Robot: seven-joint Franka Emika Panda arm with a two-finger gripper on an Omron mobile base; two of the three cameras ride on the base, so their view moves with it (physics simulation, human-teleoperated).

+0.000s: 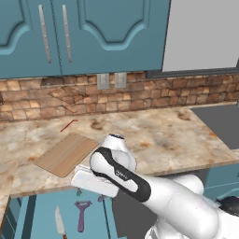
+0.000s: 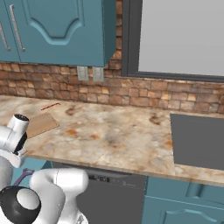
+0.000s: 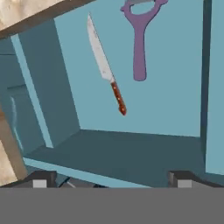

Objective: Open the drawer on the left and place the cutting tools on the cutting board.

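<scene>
1. One long marble-patterned tabletop [image 1: 154, 135] runs under a brick wall, and teal cabinet doors with vertical handles [image 1: 56, 32] hang above it.
2. A big grey panel [image 2: 183, 35] stands at the right above the bricks, and a dark flat plate [image 2: 199, 140] lies on the tabletop below it.
3. The white arm [image 1: 140, 186] bends down in front of the tabletop edge, toward the left side.
4. The drawer [image 1: 42, 219] under the tabletop, at the left, is pulled out; its teal floor is visible from above.
5. The cutting board [image 1: 65, 154] lies flat on the tabletop at the left, near the front edge, just above the open drawer. Nothing lies on it.
6. The claw [image 3: 111, 177] hangs over the open drawer and looks down into it. Its two dark tips stand far apart at the bottom of the hand view, spread wide, with nothing between them.
7. The knife [image 3: 106, 72] lies on the drawer floor, with silver blade and reddish-brown handle. In the left base view it is at the left part of the drawer.
8. The purple peeler [image 3: 139, 39] lies beside the knife, apart from it, also on the drawer floor.
9. A thin red stick [image 1: 68, 125] lies on the tabletop behind the cutting board, near the wall.
10. Two small grey outlets [image 1: 111, 80] sit on the bricks.
</scene>
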